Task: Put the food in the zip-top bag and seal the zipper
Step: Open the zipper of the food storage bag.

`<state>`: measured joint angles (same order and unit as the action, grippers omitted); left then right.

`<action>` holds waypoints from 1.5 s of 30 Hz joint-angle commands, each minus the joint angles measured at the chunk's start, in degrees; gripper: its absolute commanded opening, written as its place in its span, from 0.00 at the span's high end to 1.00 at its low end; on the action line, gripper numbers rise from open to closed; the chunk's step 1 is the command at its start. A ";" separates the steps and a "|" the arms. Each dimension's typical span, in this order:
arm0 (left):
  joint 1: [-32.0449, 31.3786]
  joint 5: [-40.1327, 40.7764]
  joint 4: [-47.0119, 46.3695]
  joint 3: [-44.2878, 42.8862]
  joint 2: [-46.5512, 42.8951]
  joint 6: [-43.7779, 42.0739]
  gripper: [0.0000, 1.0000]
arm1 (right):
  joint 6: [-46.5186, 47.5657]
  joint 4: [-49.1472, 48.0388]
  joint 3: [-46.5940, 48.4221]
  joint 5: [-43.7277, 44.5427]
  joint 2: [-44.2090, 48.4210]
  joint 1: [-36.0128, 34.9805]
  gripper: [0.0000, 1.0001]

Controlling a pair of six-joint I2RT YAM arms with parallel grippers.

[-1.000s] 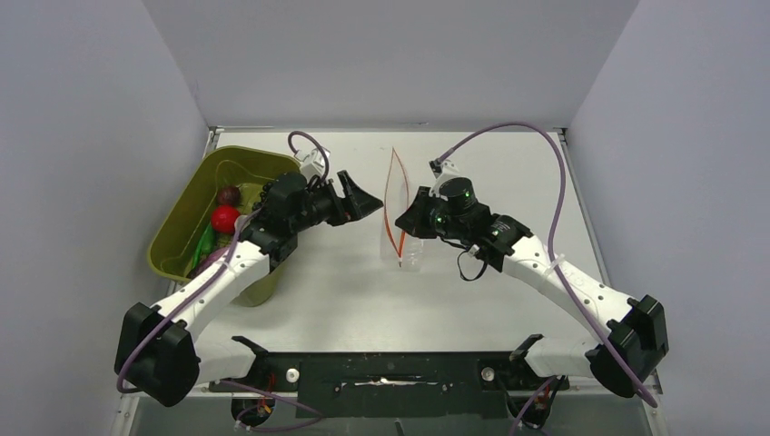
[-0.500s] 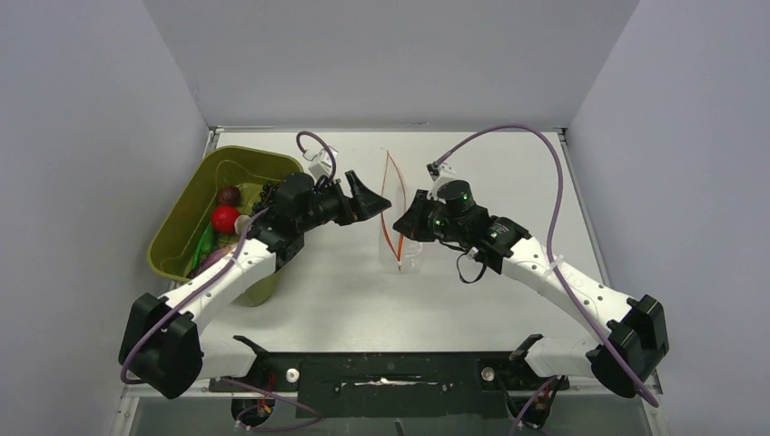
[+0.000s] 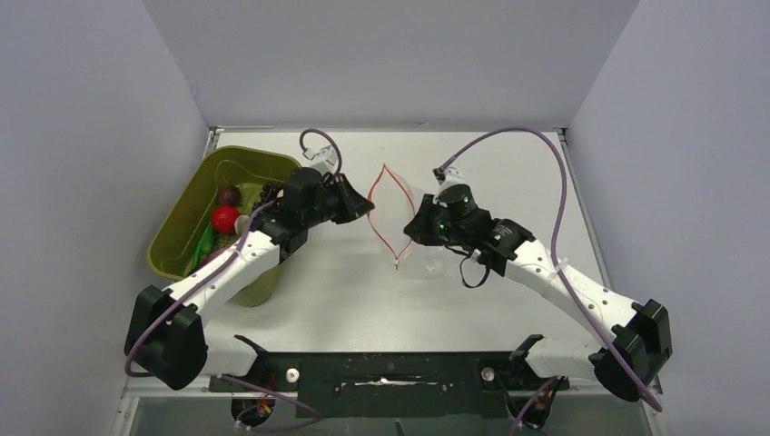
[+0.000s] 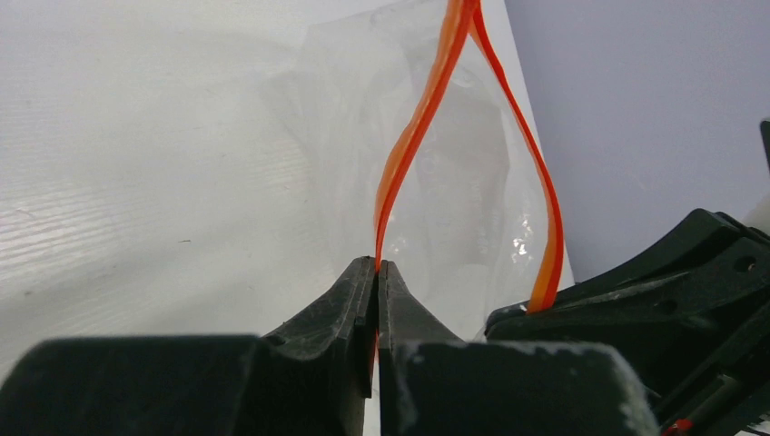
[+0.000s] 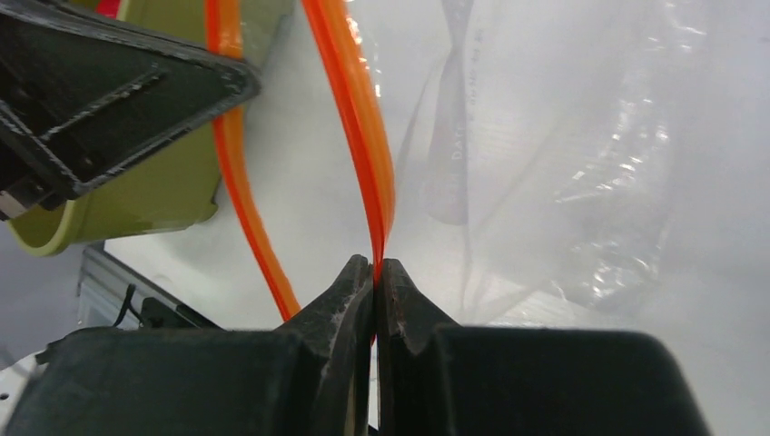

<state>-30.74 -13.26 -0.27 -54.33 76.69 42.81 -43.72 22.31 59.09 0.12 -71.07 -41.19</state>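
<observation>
My left gripper [image 4: 377,269] and right gripper [image 5: 374,270] each pinch one lip of the zipper [image 4: 410,145], so the bag [image 5: 590,182] stands open between my arms. I must pull evenly, without tearing; the food [image 3: 224,218] lies in the tub [image 3: 177,234].

Clear zip-top bag [image 4: 472,154], orange-red zipper [image 3: 370,213], olive-green tub [image 3: 172,232], red round fruit [image 3: 224,219].

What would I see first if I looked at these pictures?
The bright orange-red zipper, spread into a leaf shape over the middle of the table. The left gripper and the right gripper each pinch one side of it. At the left, toy food sits in an olive-green tub.
</observation>
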 commanded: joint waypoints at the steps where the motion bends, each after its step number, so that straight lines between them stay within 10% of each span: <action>1: -0.20 6.37 5.10 -3.34 -4.63 -2.25 1.00 | 0.36 3.43 -0.83 7.75 6.83 1.22 1.00; 31: -1.40 -4.12 7.46 -6.41 -6.77 1.14 1.00 | 4.02 5.18 12.74 3.85 -4.02 -0.21 0.59; 45: -1.23 1.68 17.80 -7.36 -9.18 -6.78 1.00 | 5.71 13.01 10.35 20.93 3.02 0.33 1.00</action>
<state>-31.86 -13.82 14.09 -59.09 69.25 40.45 -38.98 34.44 70.28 13.76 -73.73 -40.95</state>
